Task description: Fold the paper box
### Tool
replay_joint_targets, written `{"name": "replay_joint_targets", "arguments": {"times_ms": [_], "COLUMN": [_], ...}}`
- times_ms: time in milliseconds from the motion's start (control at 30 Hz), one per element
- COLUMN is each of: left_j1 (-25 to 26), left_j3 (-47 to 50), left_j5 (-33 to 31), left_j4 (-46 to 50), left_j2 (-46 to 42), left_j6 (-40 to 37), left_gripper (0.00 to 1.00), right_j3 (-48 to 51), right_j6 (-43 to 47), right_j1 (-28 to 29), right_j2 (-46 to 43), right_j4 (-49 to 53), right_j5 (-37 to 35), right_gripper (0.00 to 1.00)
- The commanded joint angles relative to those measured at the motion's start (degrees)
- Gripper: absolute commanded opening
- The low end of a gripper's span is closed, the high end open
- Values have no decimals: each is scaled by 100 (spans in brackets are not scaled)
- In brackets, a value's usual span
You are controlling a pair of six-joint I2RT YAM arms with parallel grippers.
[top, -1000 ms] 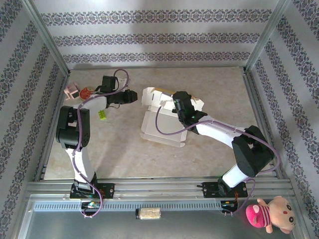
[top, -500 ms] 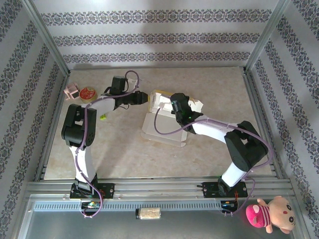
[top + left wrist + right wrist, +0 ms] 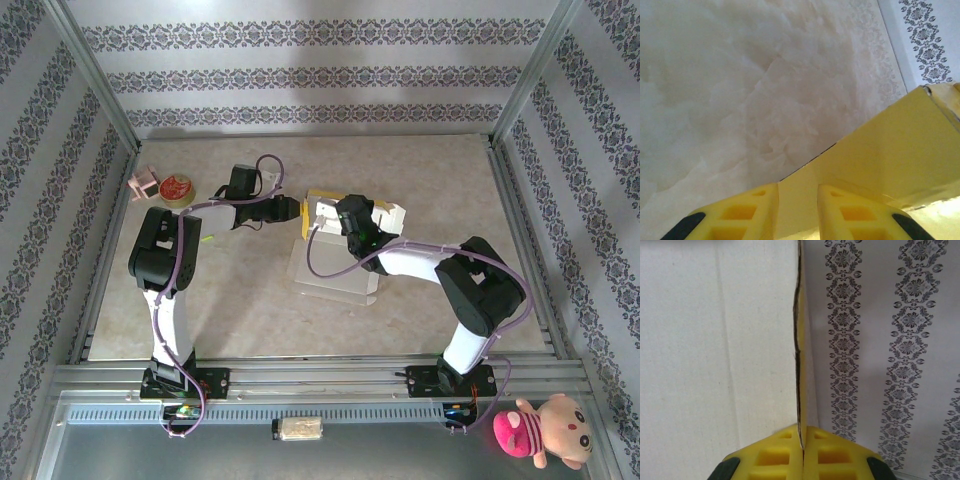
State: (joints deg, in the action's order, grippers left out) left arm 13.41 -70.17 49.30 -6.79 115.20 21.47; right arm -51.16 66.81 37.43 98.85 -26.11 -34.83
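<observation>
Box (image 3: 330, 272) stands midway across the desk (image 3: 230, 300), right jaws clamped on its panel edge, left jaws slightly parted by the yellow flap (image 3: 900, 145); if I push hard, I reckon the card buckles or slips free.

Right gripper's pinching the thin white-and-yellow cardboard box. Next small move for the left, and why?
Probably ease the left gripper forward and close it on the yellow panel of the paper box. Its jaws stand apart right at that panel's edge, and the right gripper, shut on another edge, steadies the sheet.
</observation>
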Motion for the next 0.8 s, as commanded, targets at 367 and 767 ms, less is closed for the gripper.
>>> {"name": "replay_joint_targets", "arguments": {"times_ms": [367,767], "left_j1": [79,78], "left_j3": [1157,2240], "left_j5": [320,779], "left_j4": [-1242,-3551], "left_j2": [-331,-857], "left_j6": [99,340], "left_gripper": [33,41], "right_j3": [859,941], "right_j6": [1146,1396], "right_j1": [391,474], "right_j2": [312,348], "right_j4": [-1750,-2012], "right_j5": [-591,-692], "right_gripper": [2,2]}}
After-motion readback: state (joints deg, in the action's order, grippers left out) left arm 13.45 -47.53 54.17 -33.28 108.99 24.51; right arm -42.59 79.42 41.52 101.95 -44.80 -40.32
